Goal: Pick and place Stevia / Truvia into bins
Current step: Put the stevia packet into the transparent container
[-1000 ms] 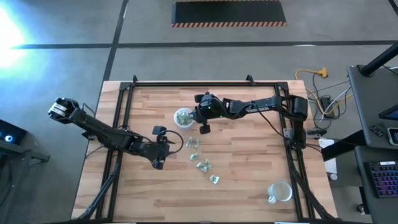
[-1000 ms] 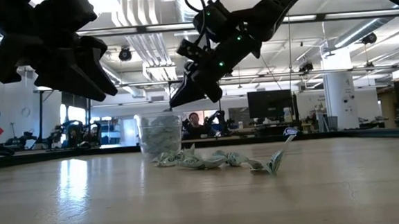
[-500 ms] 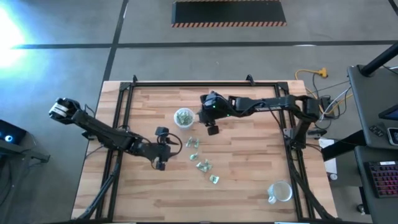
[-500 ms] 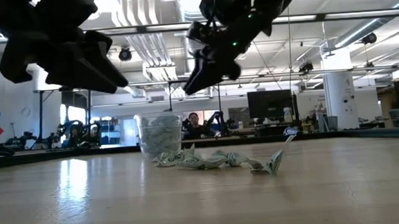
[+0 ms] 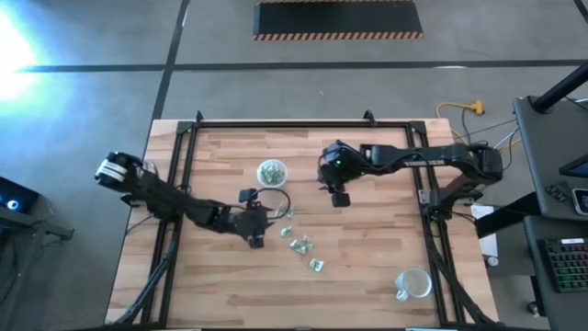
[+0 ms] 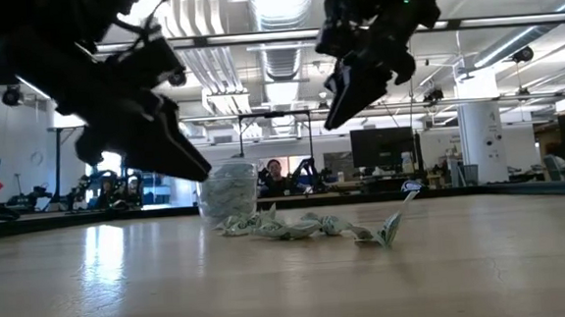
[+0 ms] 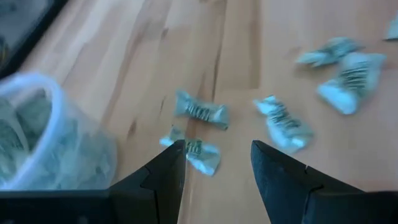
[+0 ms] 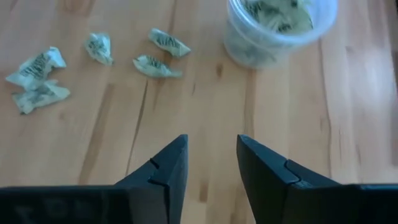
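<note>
Left gripper [image 7: 214,168] hangs low over the table, fingers spread and empty, a sachet [image 7: 198,151] lying between its tips (apparently lined up for a pick). The filled bin [image 7: 37,140] stands just beside. Right gripper [image 8: 210,163], part-open and empty, is moving away to the right.

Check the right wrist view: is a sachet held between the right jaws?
No. The right gripper shows only bare wooden table between its jaws, with the loose sachets lying apart on the wood.
</note>
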You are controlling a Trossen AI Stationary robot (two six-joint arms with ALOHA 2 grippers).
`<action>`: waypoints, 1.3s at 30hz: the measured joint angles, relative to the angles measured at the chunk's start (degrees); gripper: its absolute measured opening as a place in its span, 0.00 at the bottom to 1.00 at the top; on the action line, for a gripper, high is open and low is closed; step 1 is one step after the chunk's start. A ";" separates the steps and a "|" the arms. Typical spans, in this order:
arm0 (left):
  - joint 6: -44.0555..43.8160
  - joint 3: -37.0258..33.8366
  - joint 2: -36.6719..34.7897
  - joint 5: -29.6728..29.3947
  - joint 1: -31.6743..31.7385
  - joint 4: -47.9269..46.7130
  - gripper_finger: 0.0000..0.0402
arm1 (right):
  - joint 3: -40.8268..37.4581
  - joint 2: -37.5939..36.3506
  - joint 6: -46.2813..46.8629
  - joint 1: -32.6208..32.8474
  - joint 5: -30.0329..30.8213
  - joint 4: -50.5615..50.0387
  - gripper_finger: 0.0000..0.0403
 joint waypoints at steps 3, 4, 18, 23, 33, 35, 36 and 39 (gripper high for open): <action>-3.69 0.79 2.91 -0.13 1.23 -0.04 0.41 | -4.38 -3.78 0.50 -0.04 0.35 2.47 0.30; -4.62 0.94 3.61 -0.13 1.62 -0.03 0.41 | -5.61 -5.07 0.45 -0.04 0.35 3.14 0.29; -12.51 1.17 8.92 3.73 5.92 4.16 0.41 | -17.77 -23.85 3.50 -0.02 0.30 8.73 0.23; -12.53 1.12 10.41 5.37 6.80 5.86 0.41 | -19.68 -27.35 3.92 -0.02 0.27 9.55 0.21; -13.25 1.23 14.00 8.96 8.74 9.47 0.41 | -20.60 -28.67 3.93 0.00 0.18 9.61 0.21; -13.19 1.23 13.99 9.04 8.74 9.43 0.38 | -20.60 -28.55 3.93 -0.02 0.14 9.60 0.20; -13.15 1.23 13.88 9.19 8.74 9.38 0.36 | -20.60 -28.49 3.93 0.00 0.14 9.60 0.20; -12.88 1.21 13.63 9.76 8.74 9.21 0.29 | -20.60 -28.48 3.93 -0.01 0.14 9.62 0.20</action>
